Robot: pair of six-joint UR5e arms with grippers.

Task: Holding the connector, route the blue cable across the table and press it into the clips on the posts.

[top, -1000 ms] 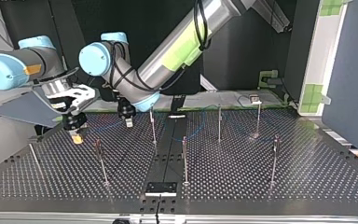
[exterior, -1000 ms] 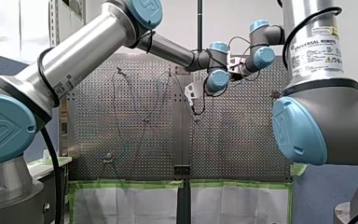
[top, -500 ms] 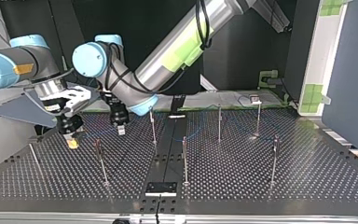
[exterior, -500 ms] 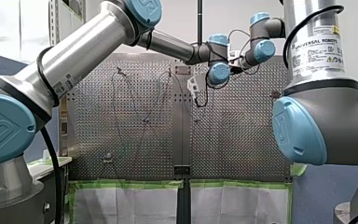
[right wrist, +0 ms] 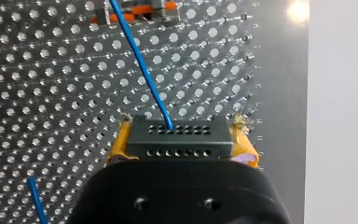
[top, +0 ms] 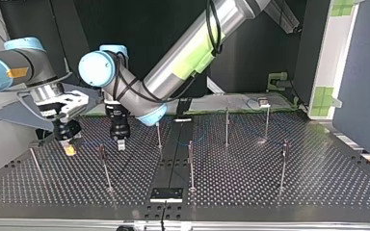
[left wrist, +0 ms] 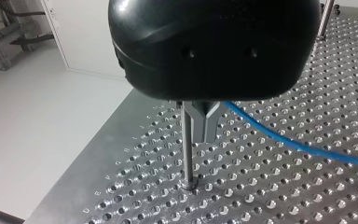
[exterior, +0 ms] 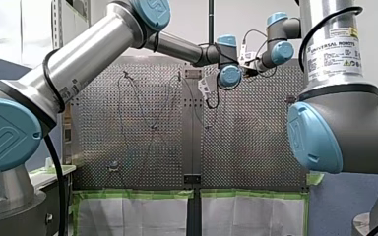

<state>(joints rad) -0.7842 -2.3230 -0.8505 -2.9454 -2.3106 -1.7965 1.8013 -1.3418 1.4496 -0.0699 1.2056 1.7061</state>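
My left arm (exterior: 103,44) is stretching in a long slant from the top view's upper right, past the middle of the perforated table (top: 270,192). Its wrist is bending so that the left gripper (top: 121,143) is pointing straight down. It is hanging low over the table near the edge across from the arms' bases, toward the corner at the top view's left.

In the left wrist view its metal fingers (left wrist: 204,126) are meeting in a narrow point with no gap showing. They are standing just beside a thin post (left wrist: 186,149) that is rising from a hole in the table. The blue cable (left wrist: 298,145) is coming out from behind these fingers and sloping away over the holes. I cannot tell whether the fingers are pinching it.

My right arm (exterior: 334,49) is coming in closer to that same corner, and the right gripper (top: 69,149) is also aiming downward, low over the table. Its yellow pads (right wrist: 114,149) are pressing on both sides of the black connector (right wrist: 177,135). The cable is leaving the connector's face and running over the table to an orange and grey fitting (right wrist: 135,14). In the top view the two grippers are hanging near each other, with one of the posts (top: 103,166) just in front of them.
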